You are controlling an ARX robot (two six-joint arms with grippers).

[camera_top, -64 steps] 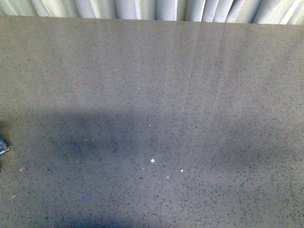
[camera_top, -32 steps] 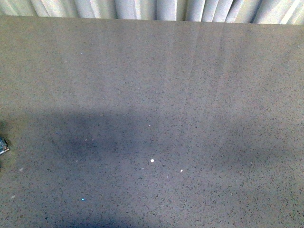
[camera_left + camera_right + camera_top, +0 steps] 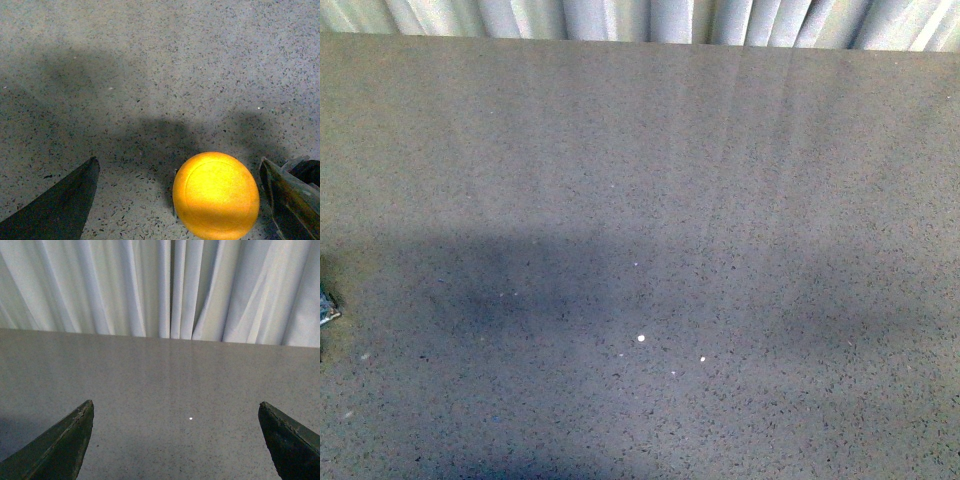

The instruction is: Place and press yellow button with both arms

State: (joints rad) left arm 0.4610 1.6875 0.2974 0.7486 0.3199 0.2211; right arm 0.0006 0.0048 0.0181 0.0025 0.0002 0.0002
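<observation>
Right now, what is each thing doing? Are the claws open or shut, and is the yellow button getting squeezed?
yellow button: sitting on the table, cap towards the wrist camera, not squeezed.
left claw: open, one finger on each side of the button, which is much nearer one finger.
right claw: open, holding nothing, pointing at the curtain.
curtain: hanging closed in folds behind the table.

Shadow on table (image 3: 520, 290): in the front view its left boundary is where it was before.
Dark band at bottom edge, lower left: fainter than before.
Blue glint, lower left: visible earlier, no longer shows.
</observation>
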